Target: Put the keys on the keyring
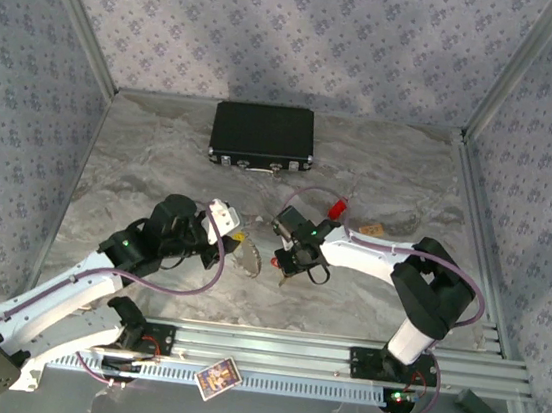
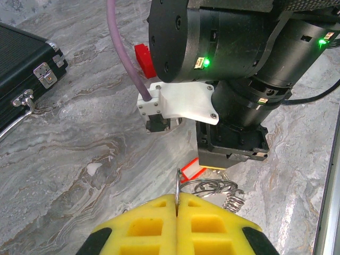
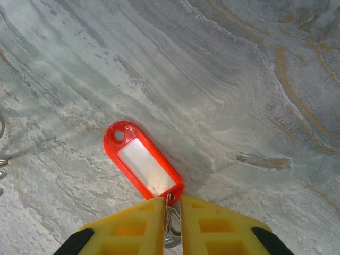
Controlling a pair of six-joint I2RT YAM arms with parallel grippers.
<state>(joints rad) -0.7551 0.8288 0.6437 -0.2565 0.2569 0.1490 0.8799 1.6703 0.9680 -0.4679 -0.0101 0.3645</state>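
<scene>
L gripper (image 2: 176, 204) (image 1: 239, 239): yellow jaws together, clamped on the thin silvery metal keyring (image 2: 211, 187) (image 1: 247, 255). One strand of it stands edge-on btw the pads. Its looped wire and a spring-like coil stick out just right of the jaws in the left wrist view. Keyring is mid-scene, btw the two grippers, over the grey marbled surface (image 1: 160, 162) (contact w/ surface: can't tell).

R gripper (image 3: 171, 204) (image 1: 284, 265): yellow jaws almost together, closing on the small silver split ring (image 3: 171, 231) at the end of a red see-through plastic key tag w/ white label insert (image 3: 141, 162) (image 2: 192, 171). Tag lies flat on the surface, hole end pointing away from the jaws. In the left wrist view it sits just beyond the keyring's loops, under the R wrist. Touching or not, can't tell.

Other items:
- Solid red block, far side of R gripper, apart from it.
- Small orange-brown bit (image 1: 372, 228), right of that block.
- Black rectangular case w/ metal latches (image 1: 263, 137) (image 2: 24, 79), far centre, lid closed.
- Patterned card (image 1: 218, 376), on the near rail.
</scene>
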